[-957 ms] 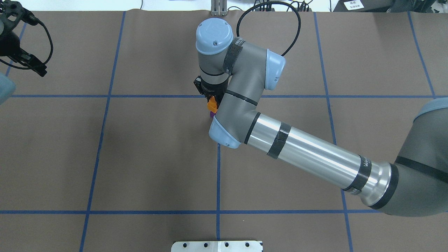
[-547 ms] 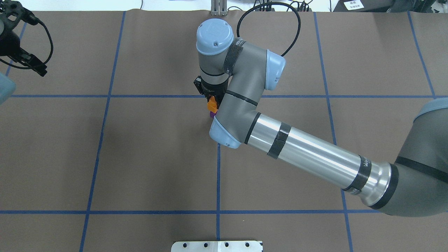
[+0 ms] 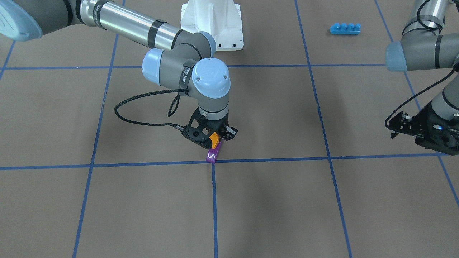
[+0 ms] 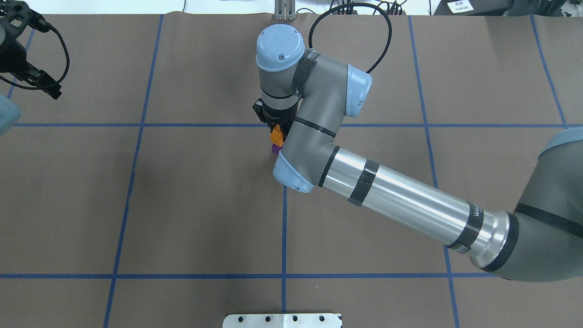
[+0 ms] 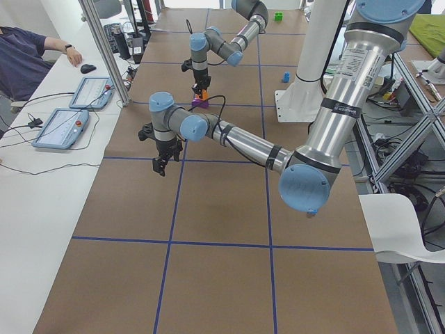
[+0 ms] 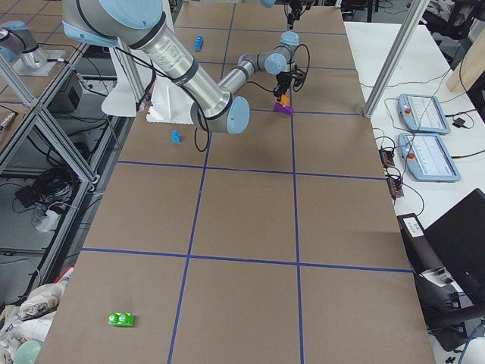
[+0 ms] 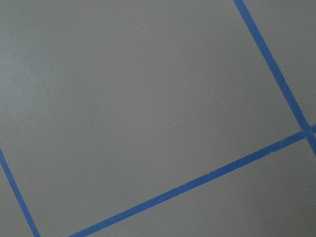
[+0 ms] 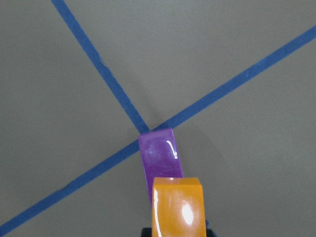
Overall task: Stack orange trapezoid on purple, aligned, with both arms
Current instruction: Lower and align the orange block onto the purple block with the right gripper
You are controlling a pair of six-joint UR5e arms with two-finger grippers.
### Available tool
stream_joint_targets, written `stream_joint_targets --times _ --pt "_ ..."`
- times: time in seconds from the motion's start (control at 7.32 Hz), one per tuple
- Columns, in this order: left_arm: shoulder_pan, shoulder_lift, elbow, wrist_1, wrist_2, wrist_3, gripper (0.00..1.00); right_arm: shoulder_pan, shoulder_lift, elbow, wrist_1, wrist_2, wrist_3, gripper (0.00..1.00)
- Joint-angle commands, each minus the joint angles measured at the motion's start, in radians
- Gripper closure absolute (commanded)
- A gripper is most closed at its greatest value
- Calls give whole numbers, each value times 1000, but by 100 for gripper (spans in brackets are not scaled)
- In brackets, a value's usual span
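The right pincer (image 3: pixel 216 137) grips the glossy orange plastic trapezoid brick (image 3: pixel 214 140) above the 12 o'clock end of the purple sloped brick (image 3: pixel 211 156) (contact unclear) on the brown surface (image 3: pixel 272 200). The left pincer (image 3: pixel 396 126), at 3 o'clock: wide open and empty.

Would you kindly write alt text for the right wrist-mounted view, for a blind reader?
A glossy orange trapezoid sits bottom centre, overlapping the near end of a purple brick. The brick's far end touches a crossing of blue tape lines on the brown table.
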Motion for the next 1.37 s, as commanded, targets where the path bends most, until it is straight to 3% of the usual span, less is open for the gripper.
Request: stream_joint_targets --times 0.0,1.23 --pt "0 1 0 0 0 0 0 -4 0 -2 6 -18 -28 100" --pt "2 3 1 -2 0 2 0 -24 -6 -18 28 -49 -74 100"
